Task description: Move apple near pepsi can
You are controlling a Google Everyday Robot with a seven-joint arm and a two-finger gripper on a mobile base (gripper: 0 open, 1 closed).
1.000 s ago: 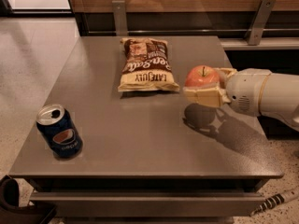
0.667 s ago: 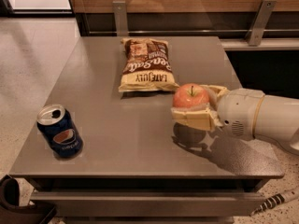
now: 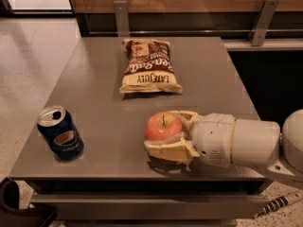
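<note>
The red-orange apple with a dark stem sits between the cream fingers of my gripper, held just above the grey table near its front edge. The gripper is shut on the apple and reaches in from the right on a white arm. The dark blue pepsi can with a silver open top stands upright at the table's front left corner, well to the left of the apple.
A brown-and-cream snack bag lies flat at the middle back of the table. Metal posts and a wooden wall run behind the table. A dark object sits on the floor at the lower left.
My gripper has carried the apple from the table's right side, beside the snack bag, leftward and toward the front edge, closer to the pepsi can. The can and bag have not moved.
</note>
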